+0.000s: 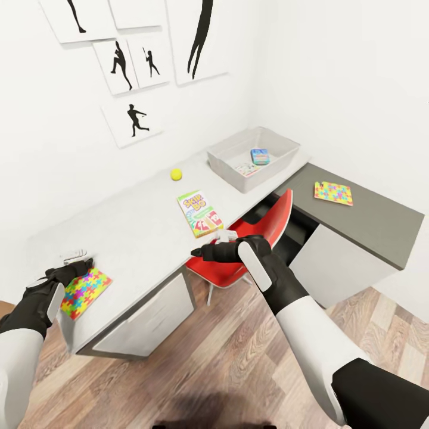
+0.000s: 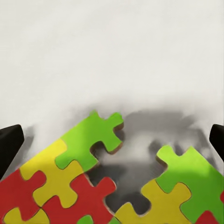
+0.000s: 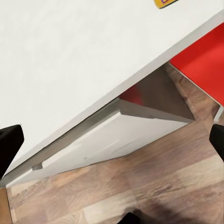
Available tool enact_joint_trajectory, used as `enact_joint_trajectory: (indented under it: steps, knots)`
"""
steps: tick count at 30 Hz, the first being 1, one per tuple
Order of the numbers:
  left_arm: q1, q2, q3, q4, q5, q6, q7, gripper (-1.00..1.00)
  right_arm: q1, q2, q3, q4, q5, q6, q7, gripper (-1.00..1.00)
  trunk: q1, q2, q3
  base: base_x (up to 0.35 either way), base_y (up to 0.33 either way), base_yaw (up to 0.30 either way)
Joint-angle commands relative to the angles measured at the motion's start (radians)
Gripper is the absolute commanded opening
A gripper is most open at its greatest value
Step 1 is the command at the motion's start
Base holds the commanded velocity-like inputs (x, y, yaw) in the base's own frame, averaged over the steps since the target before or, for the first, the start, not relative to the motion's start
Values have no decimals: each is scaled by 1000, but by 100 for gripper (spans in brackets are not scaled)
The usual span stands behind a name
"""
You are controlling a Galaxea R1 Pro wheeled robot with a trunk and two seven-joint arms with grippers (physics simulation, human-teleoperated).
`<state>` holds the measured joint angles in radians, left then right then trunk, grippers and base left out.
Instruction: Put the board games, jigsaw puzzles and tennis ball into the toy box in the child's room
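White table (image 1: 137,226) surface lies under my left fingers (image 1: 76,266), which sit at the top edge of a jigsaw (image 1: 84,291). In the left wrist view my two fingertips (image 2: 10,145) stand wide apart at the picture's edges, holding nothing; the jigsaw (image 2: 93,186) lies flat between and just short of them, its green, yellow and red pieces showing.

My right fingers (image 1: 205,252) hover over the table's front edge, above the red chair (image 1: 256,238). In the right wrist view the fingertips (image 3: 9,144) are spread wide and empty, with the table edge (image 3: 116,93), a drawer front (image 3: 107,140) and wood floor (image 3: 140,186) between them.

Just beyond my right fingers lies a board game (image 1: 199,213), flat on the table. The ball (image 1: 176,174) sits farther out, near the wall. The toy box (image 1: 253,156) stands well beyond my right fingers with two boxes inside. A second jigsaw (image 1: 333,193) lies on the grey table (image 1: 369,226) section, well apart from both sets of fingers.
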<state>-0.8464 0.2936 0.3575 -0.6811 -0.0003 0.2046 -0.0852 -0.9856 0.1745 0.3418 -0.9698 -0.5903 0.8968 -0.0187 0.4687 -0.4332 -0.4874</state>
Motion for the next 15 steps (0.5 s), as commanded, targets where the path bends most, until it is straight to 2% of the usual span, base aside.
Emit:
enact_joint_trajectory:
  steps: [1,15]
  knots:
    - [-1,-1,4,-2,0,7,-7,100,-1,0,0,-1,-2,4,-2,100,0,-2,-1,-94,0,0]
    - [-1,-1,5,-2,0,6,-8,100,-1,0,0,-1,-7,4,-2,100,0,-2,-1,-58,-21,0]
